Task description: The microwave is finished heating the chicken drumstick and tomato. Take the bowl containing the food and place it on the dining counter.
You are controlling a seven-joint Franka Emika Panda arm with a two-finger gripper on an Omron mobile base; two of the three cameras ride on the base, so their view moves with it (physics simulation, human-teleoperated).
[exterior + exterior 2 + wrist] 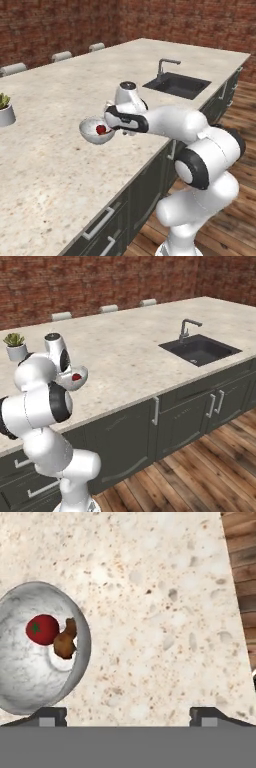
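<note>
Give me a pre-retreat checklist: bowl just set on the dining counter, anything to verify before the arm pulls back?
1. Bowl on the dining counter: ok, it rests on the stone.
2. Fingers spread wide: ok. The gripper holds nothing between them.
3. Fingers clear of the bowl rim: cannot tell, one tip sits right by it in the hand view.
4. Tomato and chicken drumstick inside the bowl: ok.
5. Bowl away from the counter edge: ok, with margin.
6. Sink and plant pot off the retreat path: ok.

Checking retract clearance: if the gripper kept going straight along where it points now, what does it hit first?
Most likely bare dining counter: the open gripper points down at it. The bowl, holding the tomato and chicken drumstick, sits off by one fingertip, apparently beside that line.
</note>
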